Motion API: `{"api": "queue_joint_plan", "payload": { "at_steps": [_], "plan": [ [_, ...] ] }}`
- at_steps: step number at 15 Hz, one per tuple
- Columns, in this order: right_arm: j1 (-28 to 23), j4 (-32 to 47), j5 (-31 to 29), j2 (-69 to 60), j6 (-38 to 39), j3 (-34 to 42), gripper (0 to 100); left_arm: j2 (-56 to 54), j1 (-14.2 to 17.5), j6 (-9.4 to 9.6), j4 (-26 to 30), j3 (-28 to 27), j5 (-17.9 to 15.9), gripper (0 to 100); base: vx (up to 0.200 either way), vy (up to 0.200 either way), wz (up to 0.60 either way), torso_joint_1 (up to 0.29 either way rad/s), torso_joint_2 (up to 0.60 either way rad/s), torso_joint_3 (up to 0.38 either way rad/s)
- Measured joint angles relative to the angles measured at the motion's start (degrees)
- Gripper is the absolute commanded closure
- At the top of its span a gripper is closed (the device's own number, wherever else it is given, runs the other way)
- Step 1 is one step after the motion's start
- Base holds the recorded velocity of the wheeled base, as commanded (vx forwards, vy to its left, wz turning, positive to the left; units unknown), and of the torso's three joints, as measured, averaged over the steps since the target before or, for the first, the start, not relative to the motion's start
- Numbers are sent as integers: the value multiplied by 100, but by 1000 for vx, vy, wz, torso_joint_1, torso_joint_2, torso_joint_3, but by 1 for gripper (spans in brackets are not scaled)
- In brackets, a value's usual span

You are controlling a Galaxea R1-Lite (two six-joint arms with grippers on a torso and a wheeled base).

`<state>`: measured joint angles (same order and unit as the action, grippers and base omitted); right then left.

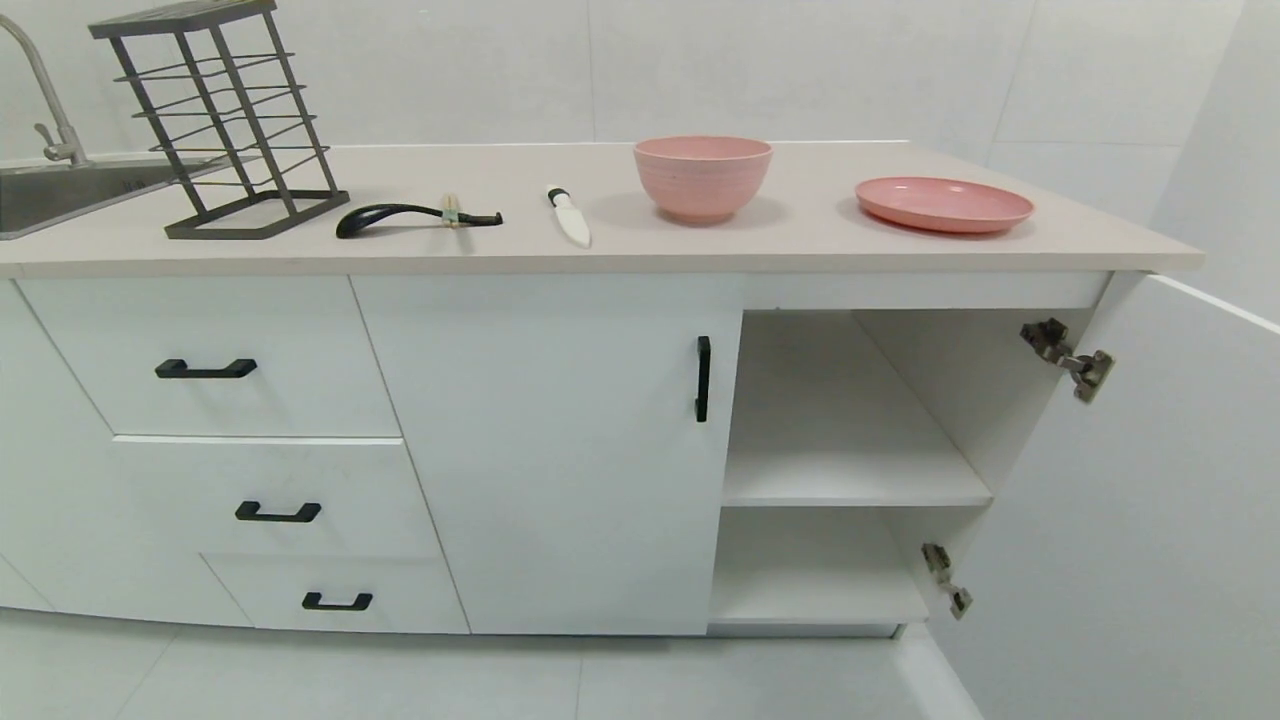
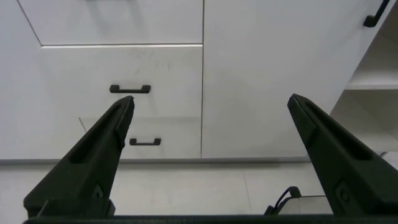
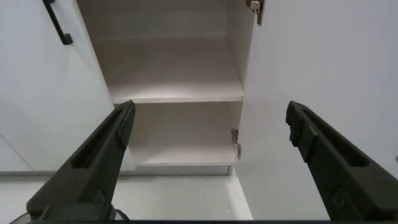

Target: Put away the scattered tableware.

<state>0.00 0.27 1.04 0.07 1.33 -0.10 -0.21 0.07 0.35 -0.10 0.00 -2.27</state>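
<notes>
On the beige worktop (image 1: 800, 250) lie 4 pieces of tableware: 1 pink ribbed bowl (image 1: 702, 175), upright; 1 shallow pink plate (image 1: 944, 203) well apart to its right; 1 small white knife with a black handle (image 1: 569, 214) just left of the bowl; and 1 black curved spoon (image 1: 400, 217) further left. 1 dark wire rack (image 1: 225, 120) stands between the spoon and 1 steel sink (image 1: 60, 195) with its tap (image 1: 40, 90). Below, 3 white drawers (image 1: 210, 360) sit left of 1 closed cupboard door (image 1: 550, 450). At the right, 1 open door (image 1: 1150, 500) juts forward beside 2 shelves (image 1: 850, 490). The left gripper (image 2: 211, 102) faces the lower drawers and the right gripper (image 3: 209, 109) faces the shelves, each with fingers spread wide, gripping nothing
</notes>
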Motion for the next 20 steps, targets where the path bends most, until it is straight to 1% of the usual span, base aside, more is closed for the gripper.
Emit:
{"api": "queue_joint_plan", "payload": {
  "at_steps": [1,4,12,17,20],
  "plan": [
    [-2,-2,0,-2,-5,0,0,0,0,-2,-1,0,0,0,0,0,0,0,0,0],
    [-2,-2,5,-2,-5,2,0,2,0,-33,-4,0,6,0,0,0,-600,9,7,2],
    [-2,0,-15,-2,-10,0,0,5,0,-35,-4,0,-2,0,0,0,0,0,0,0],
    [0,5,-26,-5,-11,2,0,7,0,-35,5,0,-2,0,0,0,0,196,-106,-95],
    [-2,0,-28,-5,-11,2,0,10,0,-35,-1,0,6,0,0,0,0,225,-559,-234]
  ]
}}
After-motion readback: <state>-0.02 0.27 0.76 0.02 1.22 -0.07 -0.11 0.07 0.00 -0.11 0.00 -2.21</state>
